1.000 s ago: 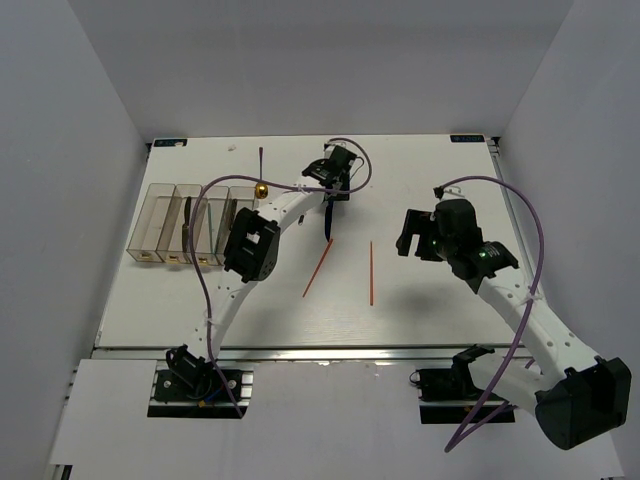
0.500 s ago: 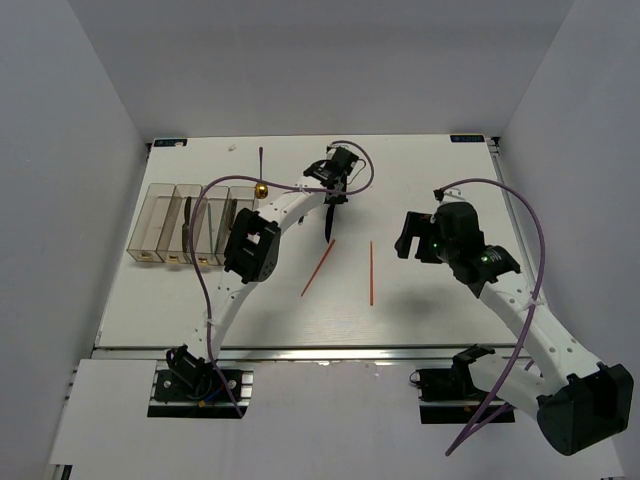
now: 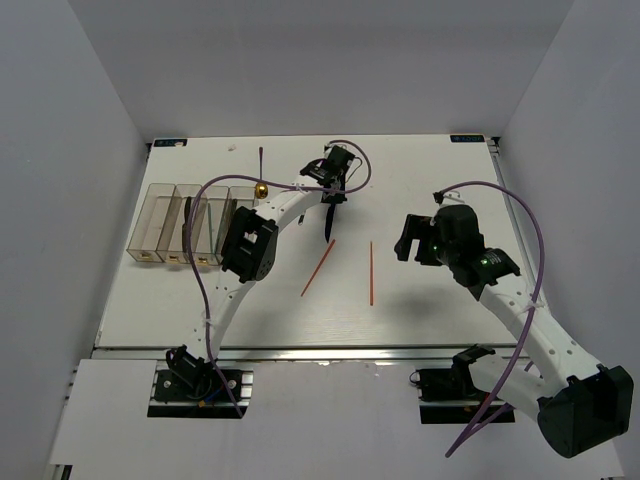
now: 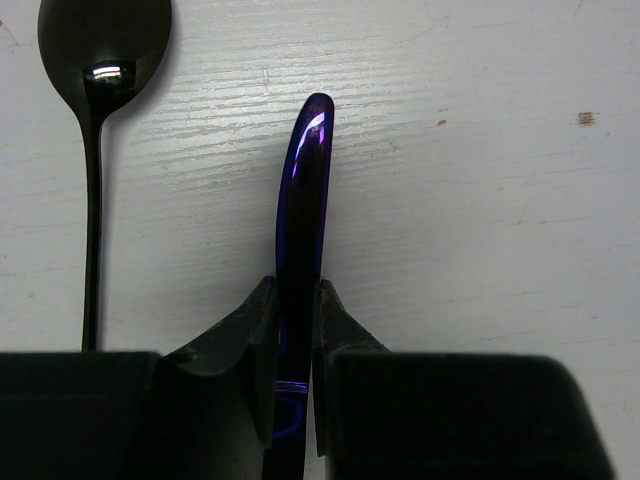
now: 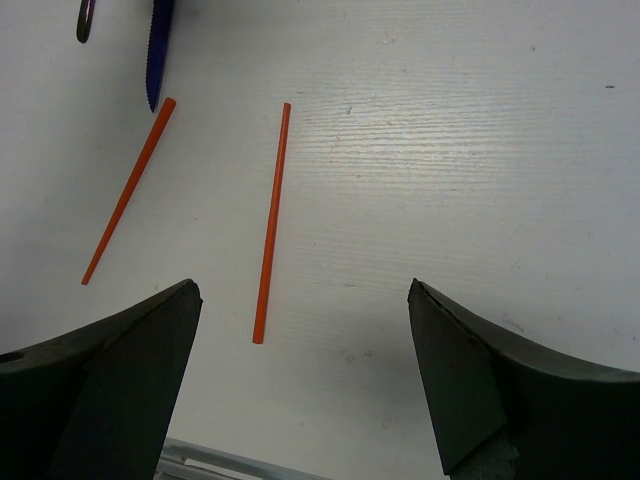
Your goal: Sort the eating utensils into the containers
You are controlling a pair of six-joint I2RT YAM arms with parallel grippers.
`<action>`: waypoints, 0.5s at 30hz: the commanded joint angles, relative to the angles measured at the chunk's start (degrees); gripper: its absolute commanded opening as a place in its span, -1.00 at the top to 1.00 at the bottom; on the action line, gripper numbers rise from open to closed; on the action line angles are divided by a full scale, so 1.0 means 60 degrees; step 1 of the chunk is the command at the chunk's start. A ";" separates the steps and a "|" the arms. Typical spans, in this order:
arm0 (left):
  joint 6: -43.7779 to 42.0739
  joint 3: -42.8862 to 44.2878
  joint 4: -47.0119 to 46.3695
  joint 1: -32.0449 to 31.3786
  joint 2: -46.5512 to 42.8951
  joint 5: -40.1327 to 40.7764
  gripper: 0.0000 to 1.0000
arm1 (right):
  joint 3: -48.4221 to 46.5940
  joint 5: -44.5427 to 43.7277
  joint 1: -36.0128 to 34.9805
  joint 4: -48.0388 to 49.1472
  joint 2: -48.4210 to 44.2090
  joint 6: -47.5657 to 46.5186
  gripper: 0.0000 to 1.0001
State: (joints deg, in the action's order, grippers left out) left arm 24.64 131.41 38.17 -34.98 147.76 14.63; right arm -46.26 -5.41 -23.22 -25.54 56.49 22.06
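the left gripper (image 4: 297, 305) has its jaws shut tight on the blue knife (image 4: 304, 190), so the knife is pinched between the two fingers out in the far middle of the table (image 3: 450, 180). i cannot tell if the knife is up off the table yet. a black spoon (image 4: 104, 45) lies just beside it. i think the step now is grabbing the knife to take it to the bins (image 3: 150, 225), which sit well apart on the left side. the next move looks like a lift, then a swing left. the bins are narrow, so the knife must be turned to line up with one bin and go in the long way. a gold spoon (image 3: 261, 189) lies just beside the bins, and the arm should pass over it and not bump it. the right gripper (image 5: 300, 300) hangs over the table with its jaws wide and nothing in them. two orange chopsticks (image 5: 272, 220) lie flat near it, apart from each other. it may take one of them next.
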 commanded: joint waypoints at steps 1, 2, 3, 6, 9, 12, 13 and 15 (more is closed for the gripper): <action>-0.0063 -0.0049 0.0522 0.0015 -0.0442 0.0022 1.00 | -0.0010 0.0081 0.0033 0.0316 -0.0186 -0.0103 -0.78; -0.0108 0.0040 0.0537 0.0058 -0.0486 0.0037 1.00 | -0.0010 0.0081 0.0033 0.0316 -0.0172 -0.0118 -0.78; -0.0152 0.0099 0.0595 0.0088 -0.0501 -0.0007 1.00 | -0.0010 0.0081 0.0047 0.0331 -0.0172 -0.0118 -0.78; -0.0532 0.0537 0.0974 0.0117 -0.0210 -0.0226 1.00 | -0.0010 0.0154 0.0047 0.0375 -0.0128 -0.0132 -0.78; -0.0928 0.0803 0.1546 0.0117 0.0274 -0.0183 1.00 | 0.0019 0.0169 0.0047 0.0375 -0.0142 -0.0162 -0.78; -0.1279 0.0101 0.1737 0.0088 0.0363 -0.0285 1.00 | 0.0020 0.0140 0.0033 0.0375 -0.0157 -0.0162 -0.78; -0.1454 0.0027 0.1840 0.0088 0.0392 -0.0315 1.00 | 0.0005 0.0154 0.0033 0.0389 -0.0143 -0.0162 -0.78; -0.1704 0.0142 0.2321 0.0015 0.0494 -0.0213 0.74 | -0.0024 0.0184 0.0047 0.0389 -0.0128 -0.0162 -0.78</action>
State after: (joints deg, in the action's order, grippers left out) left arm 18.20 134.17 43.22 -34.68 148.64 14.09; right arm -46.26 -5.08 -23.22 -25.34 56.49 22.00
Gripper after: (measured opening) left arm 0.246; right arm 0.889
